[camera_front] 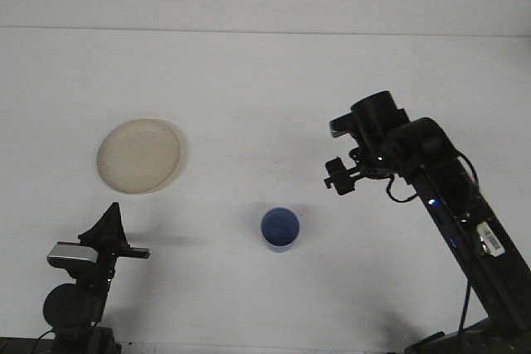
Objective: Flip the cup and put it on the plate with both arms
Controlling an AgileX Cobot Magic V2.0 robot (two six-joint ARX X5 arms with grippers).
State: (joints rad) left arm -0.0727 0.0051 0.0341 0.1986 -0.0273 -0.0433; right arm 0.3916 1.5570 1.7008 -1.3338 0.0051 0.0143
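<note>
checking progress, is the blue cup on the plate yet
No, the blue cup stands on the bare table, well apart from the plate, with neither gripper on it.

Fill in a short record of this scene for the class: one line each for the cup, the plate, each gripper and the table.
cup: blue, upright, mouth up, standing free near the table's middle
plate: cream, round, nothing on it, left of the cup
right gripper: raised, right of the cup, holding nothing
left gripper: low at the near left, below the plate, holding nothing
table: white
</note>
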